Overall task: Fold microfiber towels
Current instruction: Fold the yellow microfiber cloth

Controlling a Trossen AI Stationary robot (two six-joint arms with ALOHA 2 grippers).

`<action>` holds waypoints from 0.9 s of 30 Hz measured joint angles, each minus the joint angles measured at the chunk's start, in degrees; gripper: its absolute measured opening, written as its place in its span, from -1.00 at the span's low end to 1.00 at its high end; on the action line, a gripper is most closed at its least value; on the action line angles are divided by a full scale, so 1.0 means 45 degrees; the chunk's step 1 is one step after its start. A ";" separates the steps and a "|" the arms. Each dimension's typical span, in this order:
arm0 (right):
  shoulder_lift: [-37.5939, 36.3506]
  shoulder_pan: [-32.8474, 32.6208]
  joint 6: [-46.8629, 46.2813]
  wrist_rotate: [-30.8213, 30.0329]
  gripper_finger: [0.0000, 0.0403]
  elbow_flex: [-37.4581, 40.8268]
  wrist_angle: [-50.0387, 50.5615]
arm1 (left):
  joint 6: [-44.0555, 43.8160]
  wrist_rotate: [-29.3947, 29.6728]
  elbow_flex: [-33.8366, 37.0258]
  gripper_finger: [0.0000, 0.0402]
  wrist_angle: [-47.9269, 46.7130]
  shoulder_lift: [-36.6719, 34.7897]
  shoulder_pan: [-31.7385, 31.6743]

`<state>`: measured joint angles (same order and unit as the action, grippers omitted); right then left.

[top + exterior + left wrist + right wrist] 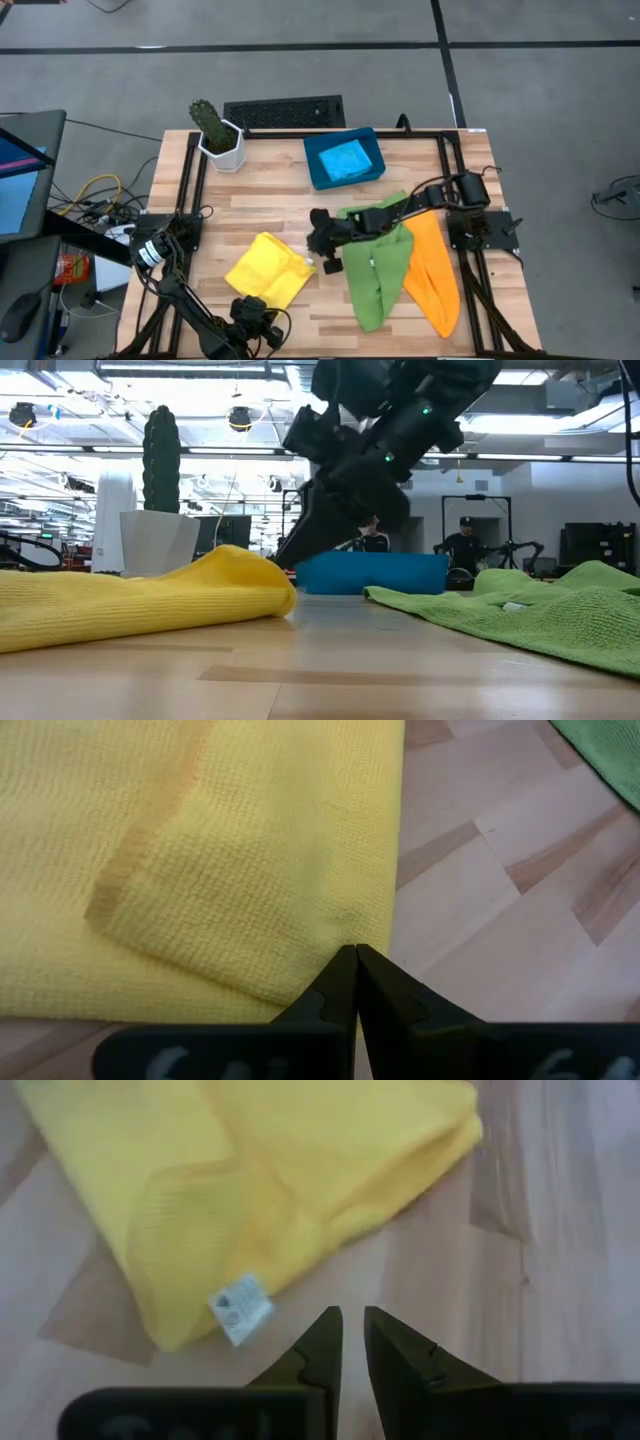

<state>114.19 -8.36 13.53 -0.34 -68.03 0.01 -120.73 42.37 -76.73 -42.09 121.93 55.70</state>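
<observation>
The right gripper point(352, 1342) shows its two dark fingers point(318, 1342) parted by a narrow gap with nothing between them; bare wood shows through the gap, and the yellow towel point(250, 1170) lies just beyond the tips, its small white label point(240, 1306) at the near edge. In the high view this gripper point(322, 243) sits at frame centre, between the yellow towel point(270, 270) at lower centre-left and the green towel point(378, 262) to its right, with the right arm reaching in over the green towel's upper end. The left gripper point(355, 982) has its fingers pressed fully together, tips meeting at a point and holding nothing, just at the edge of the yellow towel point(200, 860), which lies folded over with one layer above another. Overhead, that gripper point(258, 322) sits at the bottom edge of the frame, directly below the yellow towel. The orange towel point(436, 268) lies as a long, narrow shape against the right side of the green towel — the two touch along their length. The light blue towel point(345, 159) rests inside the dark-blue tray point(315, 170) at upper centre. A potted cactus point(214, 132) stands at the upper left corner of the wooden table point(270, 205). In the low view the yellow towel point(140, 598) fills the left foreground and the green towel point(540, 610) the right, with the tray point(372, 572) between them farther back.
</observation>
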 joint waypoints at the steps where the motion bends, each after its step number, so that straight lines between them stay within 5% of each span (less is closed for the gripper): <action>1: -0.0003 0.0145 -0.0173 0.0500 -0.64 0.0000 0.0083 | -0.0004 -0.0005 0.0000 -1.00 0.0012 0.0000 0.0000; 5: -0.0452 0.0262 -0.1527 0.2830 -0.64 -0.0043 0.0923 | -0.0005 -0.0015 0.0000 -1.00 0.0050 0.0000 -0.0003; 8: -0.0542 -0.0328 -0.2051 0.3279 -0.64 0.0353 0.1392 | 0.0000 0.0017 0.0000 -1.00 0.0053 0.0000 -0.0013; 11: -0.0520 -0.1095 -0.2366 0.2637 -0.64 0.0898 0.0357 | 0.0005 0.0018 0.0000 -1.00 0.0029 0.0000 -0.0060; 16: -0.0525 -0.1894 -0.2677 -0.0396 -0.64 0.1332 -0.0865 | 0.0000 0.0019 0.0000 -1.00 0.0024 0.0000 -0.0092; 27: -0.0528 -0.2614 -0.3738 -0.0251 -0.76 0.1427 -0.2281 | -0.0005 -0.0130 -0.0005 -1.00 0.0015 0.0000 -0.0092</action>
<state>111.81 -20.12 -3.29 -1.46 -61.61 -10.26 -120.75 41.78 -76.75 -42.02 121.93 55.29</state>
